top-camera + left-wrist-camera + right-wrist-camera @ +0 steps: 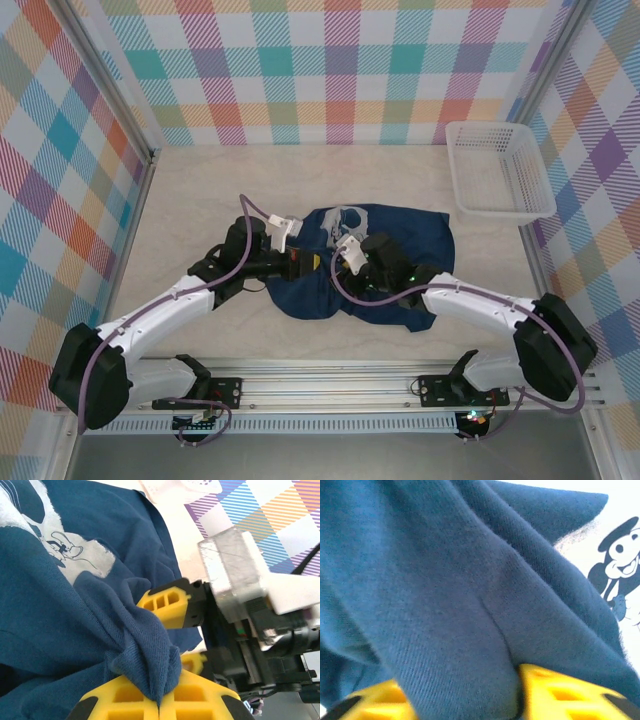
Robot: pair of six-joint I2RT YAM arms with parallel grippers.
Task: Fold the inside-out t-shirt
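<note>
The inside-out t-shirt [400, 240], dark navy with a white cartoon print [75, 550], lies crumpled at the table's middle. My left gripper [316, 263] reaches in from the left at its left edge. In the left wrist view that gripper [161, 700] is shut, a bunched fold of the t-shirt [60, 620] pinched between its yellow fingers. My right gripper [340, 270] meets it from the right, tips close together. In the right wrist view a thick fold of the t-shirt [445, 580] fills the gap of the right gripper [465, 700], pressed against both yellow fingers.
A white plastic basket [497, 170] stands at the back right of the table [200, 190]. Checkered walls close in the table at the back and both sides. The right gripper's yellow finger [165, 607] sits just beyond my left fingers.
</note>
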